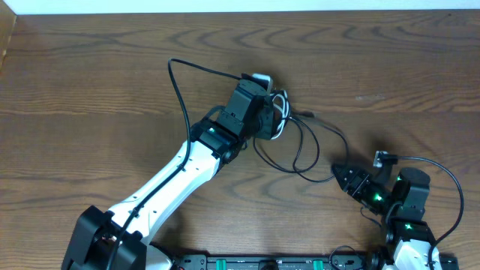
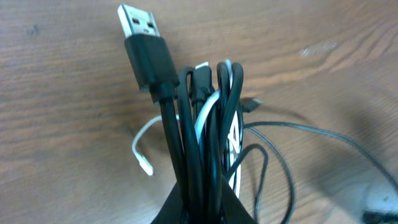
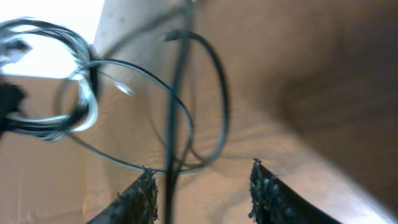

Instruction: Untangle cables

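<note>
Closest to me, my right gripper [image 3: 201, 171] hangs about half open, low over the table [image 1: 90, 75]. One black strand [image 3: 171, 124] crosses the gap right beside its left finger, but nothing is pinched. Beyond it, thin black loops [image 1: 300, 146] trail across the wood toward the knot. Farther out, my left gripper [image 2: 200, 208] is clamped on the cables [image 2: 205, 124], with all the cords squeezed into one bunch that sticks out past the fingers. A black cord [image 2: 168, 124] with its USB plug [image 2: 142, 37] pokes out furthest. The white cord [image 2: 208, 115] threads through the middle, its free end curling off to one side. I judge we've barely started: nothing is separated yet, and every cord has to be drawn free and laid apart.
</note>
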Motion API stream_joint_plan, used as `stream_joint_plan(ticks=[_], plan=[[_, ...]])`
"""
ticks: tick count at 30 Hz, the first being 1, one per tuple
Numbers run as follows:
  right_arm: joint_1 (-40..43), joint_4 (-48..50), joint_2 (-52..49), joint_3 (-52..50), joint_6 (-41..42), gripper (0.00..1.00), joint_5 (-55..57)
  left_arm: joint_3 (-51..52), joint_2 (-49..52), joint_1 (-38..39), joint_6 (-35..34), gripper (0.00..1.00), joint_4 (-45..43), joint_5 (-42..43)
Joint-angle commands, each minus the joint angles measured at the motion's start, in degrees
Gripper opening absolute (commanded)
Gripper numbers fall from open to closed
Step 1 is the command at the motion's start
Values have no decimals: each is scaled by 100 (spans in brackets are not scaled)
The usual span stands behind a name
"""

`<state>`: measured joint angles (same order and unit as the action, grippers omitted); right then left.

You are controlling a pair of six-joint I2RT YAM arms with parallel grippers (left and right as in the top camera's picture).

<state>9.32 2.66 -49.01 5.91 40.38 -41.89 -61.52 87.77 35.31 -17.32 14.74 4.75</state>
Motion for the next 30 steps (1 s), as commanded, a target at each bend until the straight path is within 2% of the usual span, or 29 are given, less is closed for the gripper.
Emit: stream_joint_plan(ticks=[1, 3, 5, 10, 14, 17, 20, 22, 24, 26, 27, 30], plan=[[46, 424, 26, 42, -81, 54, -811, -52, 22, -15, 352, 8, 153, -232], [46, 944, 26, 42, 0, 89, -1394, -52, 24, -15, 323, 8, 227, -439], [46, 1458, 26, 42, 208, 98, -1904, -52, 24, -15, 308, 8, 234, -459], [44, 2911, 26, 42, 938, 99, -2973, -52, 28, -15, -190, 8, 234, -413], [33, 4535, 26, 42, 1558, 96, -3292, -52, 33, -13, -332, 8, 238, 256], [33, 6161, 26, 42, 2555, 97, -3263, -52, 33, -13, -334, 8, 258, 673], [35, 7753, 26, 42, 3687, 98, -3032, -52, 33, -15, -332, 8, 308, 632], [35, 8384, 26, 42, 4046, 98, -2953, -52, 37, -15, -334, 8, 319, 621], [35, 8487, 26, 42, 3836, 98, -2973, -52, 37, -13, -337, 8, 321, 719], [35, 8098, 24, 42, 3115, 93, -3069, -52, 37, -15, -332, 8, 295, 1156], [35, 7733, 24, 42, 2653, 89, -3082, -52, 37, -15, -332, 8, 280, 1392], [35, 6008, 24, 42, 1093, 87, -2940, -52, 37, -13, -328, 8, 321, 1908]])
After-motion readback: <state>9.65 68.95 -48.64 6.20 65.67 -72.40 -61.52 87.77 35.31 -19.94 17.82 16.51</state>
